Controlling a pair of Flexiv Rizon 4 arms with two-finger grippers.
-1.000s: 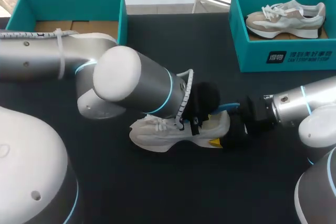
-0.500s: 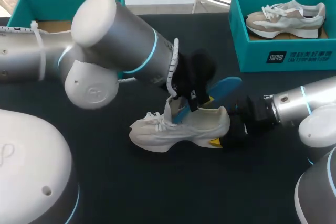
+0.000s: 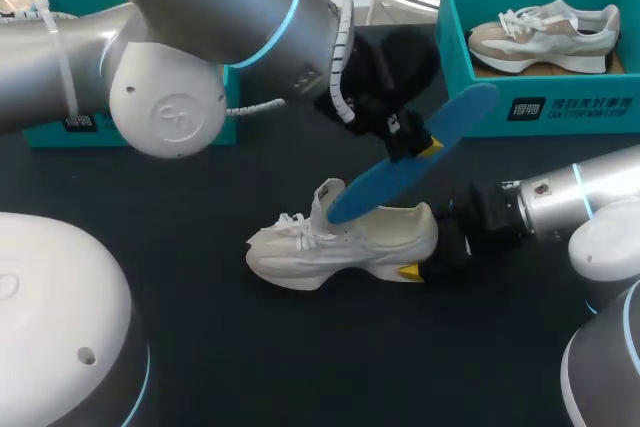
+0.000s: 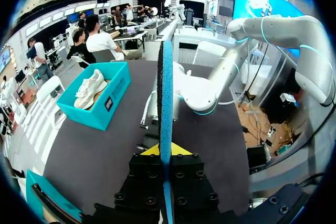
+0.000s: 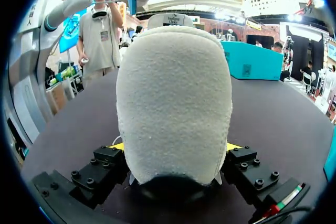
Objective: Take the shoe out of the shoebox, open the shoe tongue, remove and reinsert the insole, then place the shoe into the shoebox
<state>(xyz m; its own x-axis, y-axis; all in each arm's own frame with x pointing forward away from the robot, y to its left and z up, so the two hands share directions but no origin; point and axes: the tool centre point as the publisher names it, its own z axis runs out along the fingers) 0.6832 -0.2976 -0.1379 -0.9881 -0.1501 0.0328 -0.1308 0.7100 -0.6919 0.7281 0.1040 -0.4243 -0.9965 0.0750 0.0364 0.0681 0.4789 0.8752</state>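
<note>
The blue insole is thin and light and is likely to bend or flap if it is held by one end only. It is best gripped flat across its width, close to the heel end, so that the toe end can be steered into the shoe. The shoe is soft in the upper and stiffer at the sole and heel counter, so it is best steadied at the heel.

The insole is pinched by the left gripper, whose fingers are almost together on the two faces near the middle. It is held in the air, clear of the shoe, slanting from 8 o'clock up to 2 o'clock, with its lower tip just over the raised tongue.

The shoe lies just below the middle of the table, toe towards 9 o'clock and heel towards 3 o'clock. The heel is clasped from both sides by the right gripper, its fingers spread to the heel's width.

A shoebox at 10 o'clock is mostly hidden behind the left arm. A second box at 1 o'clock holds another shoe.
</note>
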